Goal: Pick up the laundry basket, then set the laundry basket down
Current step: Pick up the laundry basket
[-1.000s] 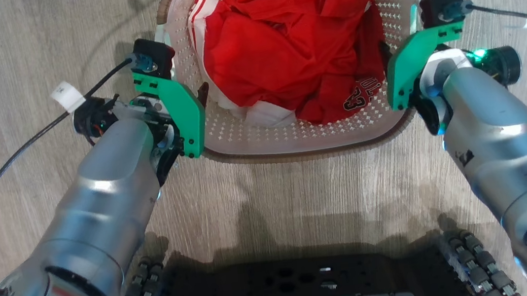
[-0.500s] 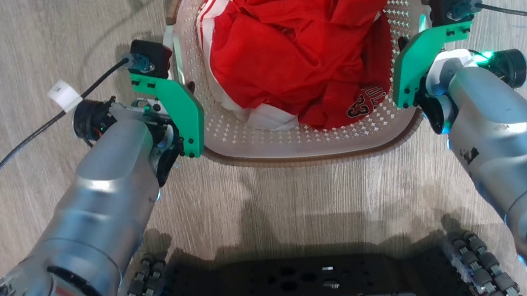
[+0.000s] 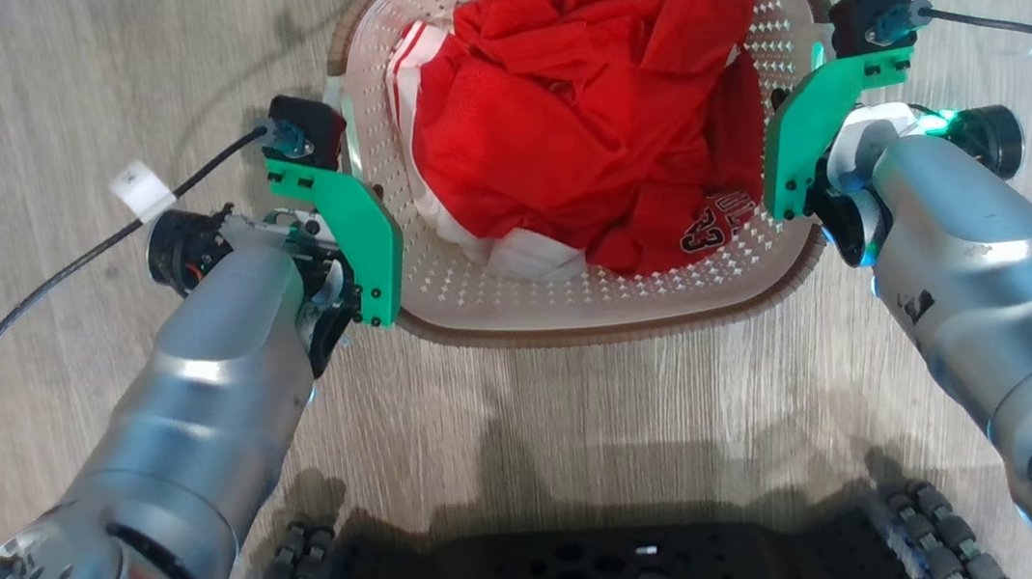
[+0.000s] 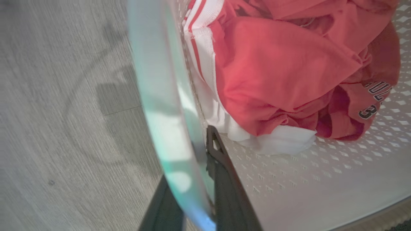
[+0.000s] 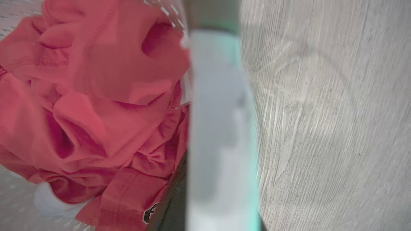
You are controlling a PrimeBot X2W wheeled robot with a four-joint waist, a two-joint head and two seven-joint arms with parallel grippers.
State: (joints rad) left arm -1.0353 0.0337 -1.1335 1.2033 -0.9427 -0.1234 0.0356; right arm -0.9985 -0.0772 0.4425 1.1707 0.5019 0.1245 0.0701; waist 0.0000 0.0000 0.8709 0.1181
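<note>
Lower in head view now, laundry basket [image 3: 610, 308] is sitting between left claw [image 3: 365, 200] and right claw [image 3: 788, 118], both clamping its handles [image 4: 160, 96].

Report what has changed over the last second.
The whole head view slid down, grey wood floor and robot base included, so the camera moved; the white perforated plastic laundry basket with brown rim now shows its far rim. Left gripper and right gripper have closed on its white side handles; red clothes unshifted.
</note>
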